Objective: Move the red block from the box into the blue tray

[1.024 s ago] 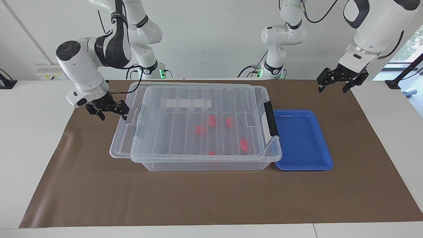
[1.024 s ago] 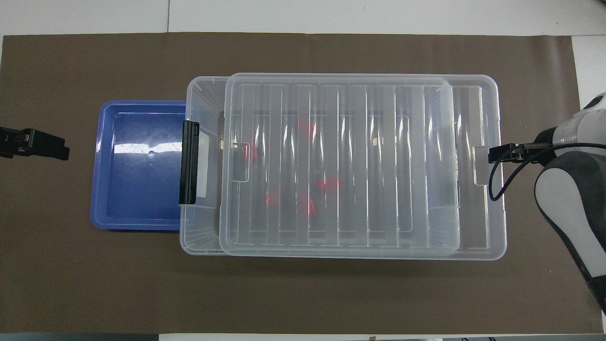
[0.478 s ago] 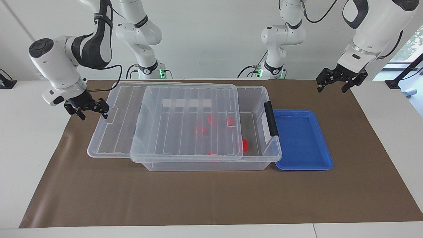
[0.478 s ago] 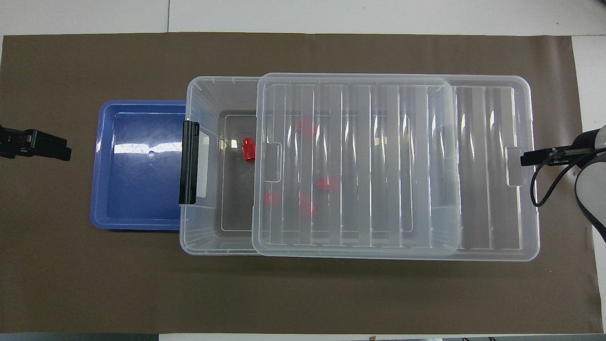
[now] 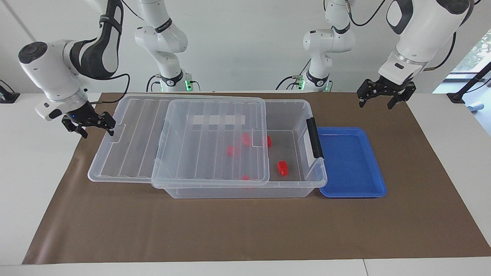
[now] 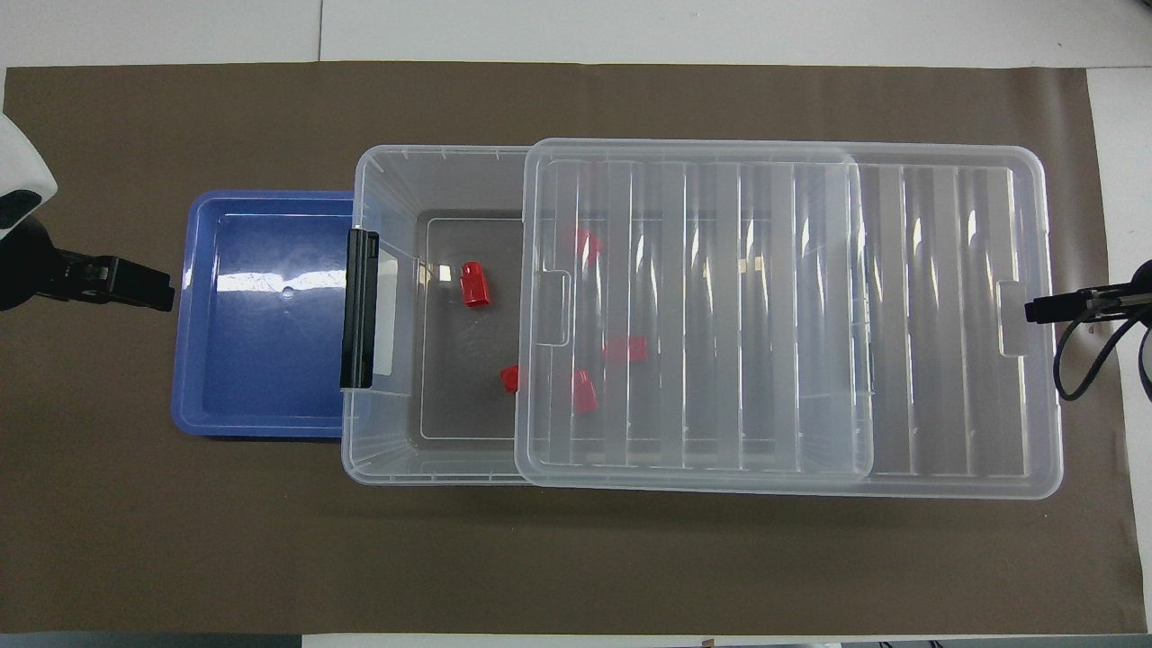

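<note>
The clear box (image 5: 245,190) (image 6: 382,180) stands mid-table. Its ribbed lid (image 5: 126,145) (image 6: 945,315) lies slid partway off toward the right arm's end. My right gripper (image 5: 91,125) (image 6: 1044,309) is open at the lid's end tab. One red block (image 5: 282,168) (image 6: 473,284) lies uncovered in the box. A second red block (image 5: 268,141) (image 6: 510,379) shows at the lid's edge, and the others (image 5: 230,150) lie under the lid. The blue tray (image 5: 351,163) (image 6: 261,360) is empty and touches the box's latch end. My left gripper (image 5: 378,99) (image 6: 153,292) hangs in the air beside the tray.
A brown mat (image 5: 230,230) covers the table. The black latch handle (image 5: 314,138) (image 6: 360,308) stands between the box's open part and the tray. The slid lid overhangs the mat at the right arm's end.
The right gripper has pulled the lid toward the right arm's end, uncovering one red block and part of another. The left gripper has shifted a little toward the blue tray.
</note>
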Controlling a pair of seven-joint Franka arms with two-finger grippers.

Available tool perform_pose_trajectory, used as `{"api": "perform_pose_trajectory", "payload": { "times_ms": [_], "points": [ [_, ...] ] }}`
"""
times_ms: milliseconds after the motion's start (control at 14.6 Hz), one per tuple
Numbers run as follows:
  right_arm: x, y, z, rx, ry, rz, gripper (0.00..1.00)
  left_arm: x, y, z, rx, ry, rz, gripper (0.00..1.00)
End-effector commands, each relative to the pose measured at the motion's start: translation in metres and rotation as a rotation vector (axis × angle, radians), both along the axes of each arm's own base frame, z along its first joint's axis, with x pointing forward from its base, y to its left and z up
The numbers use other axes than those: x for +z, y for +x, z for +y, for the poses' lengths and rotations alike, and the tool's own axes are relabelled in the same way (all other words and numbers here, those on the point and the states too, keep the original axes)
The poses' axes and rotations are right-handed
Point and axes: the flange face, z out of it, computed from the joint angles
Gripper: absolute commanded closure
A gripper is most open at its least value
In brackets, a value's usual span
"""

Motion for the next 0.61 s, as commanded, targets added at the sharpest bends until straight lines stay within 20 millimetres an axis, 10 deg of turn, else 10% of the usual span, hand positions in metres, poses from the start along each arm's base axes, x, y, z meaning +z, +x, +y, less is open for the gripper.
{"api": "perform_pose_trajectory", "payload": {
  "times_ms": [0,546],
  "points": [
    [0.0,-0.001,-0.016,0.02,-0.01,-0.011,0.0,-0.013,-0.016,-0.031,0.009,0.012,-0.047,0.0],
    [0.001,-0.007,-0.035,0.032,-0.013,-0.013,0.0,-0.058,-0.04,-0.155,0.097,-0.035,-0.127,0.0]
  ]
}}
